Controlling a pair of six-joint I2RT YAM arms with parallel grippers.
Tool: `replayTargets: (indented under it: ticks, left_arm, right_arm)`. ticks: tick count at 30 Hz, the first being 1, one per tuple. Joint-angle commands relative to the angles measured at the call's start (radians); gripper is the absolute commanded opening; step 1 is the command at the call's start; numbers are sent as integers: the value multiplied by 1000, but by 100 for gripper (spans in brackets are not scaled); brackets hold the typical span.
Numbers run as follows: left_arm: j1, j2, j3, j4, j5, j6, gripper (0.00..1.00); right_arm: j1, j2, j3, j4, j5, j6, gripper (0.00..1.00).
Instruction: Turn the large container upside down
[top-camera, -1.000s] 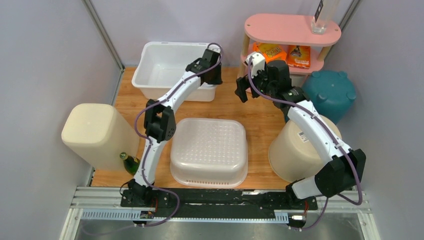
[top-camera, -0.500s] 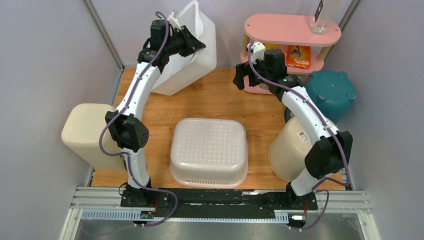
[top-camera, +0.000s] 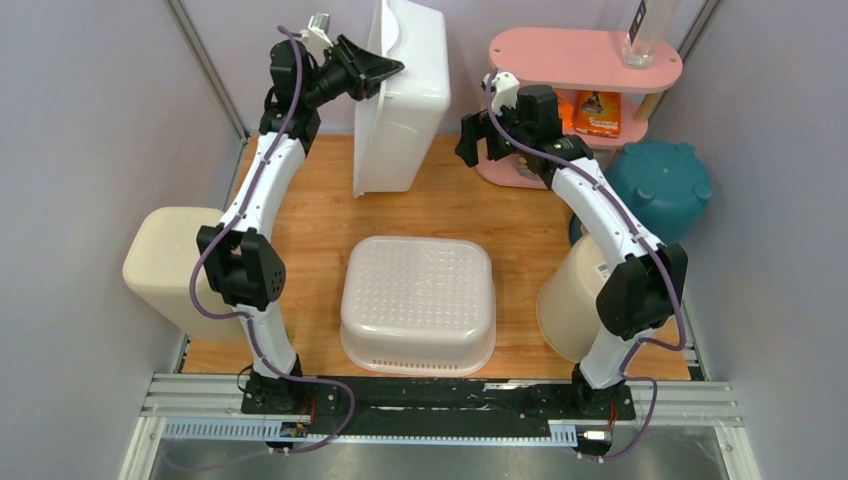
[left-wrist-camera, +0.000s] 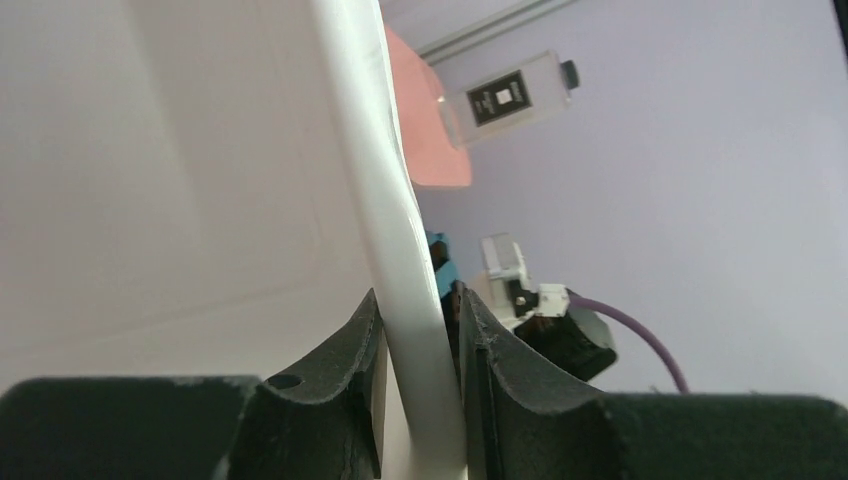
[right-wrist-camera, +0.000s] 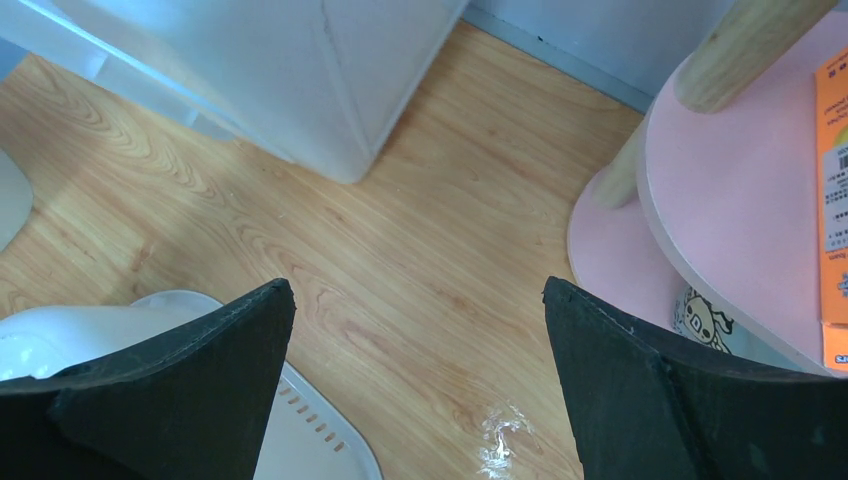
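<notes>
Container (top-camera: 405, 100), large and white, stands on 1 side wall on the table (top-camera: 470, 210), its upper rim clamped in the left pincer (top-camera: 385, 70). Right pincer (right-wrist-camera: 420, 290) is spread wide and empty, with the container near its left, not touching.

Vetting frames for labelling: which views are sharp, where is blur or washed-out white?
Top external: even light, sharp white container. Left wrist: its rim in the left gripper is soft, wall washed out. Right wrist: wood grain crisp, right gripper dark.
</notes>
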Motion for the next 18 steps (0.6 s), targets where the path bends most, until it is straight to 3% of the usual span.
replayTargets:
  ticks: [1, 6, 8, 11, 18]
  left_arm:
    - [15, -124, 26, 413, 135, -145, 0]
    - [141, -199, 18, 418, 145, -203, 0]
    - [220, -243, -70, 360, 148, -211, 0]
    - [316, -308, -318, 227, 144, -256, 0]
    - [474, -370, -830, 425, 205, -345, 0]
  right_arm:
    - [13, 21, 59, 21, -3, -17, 99]
    - [13, 40, 90, 18, -2, -41, 99]
    - [13, 57, 110, 18, -7, -36, 99]
    - [13, 86, 140, 20, -20, -16, 99]
    - [12, 125, 163, 27, -53, 20, 98]
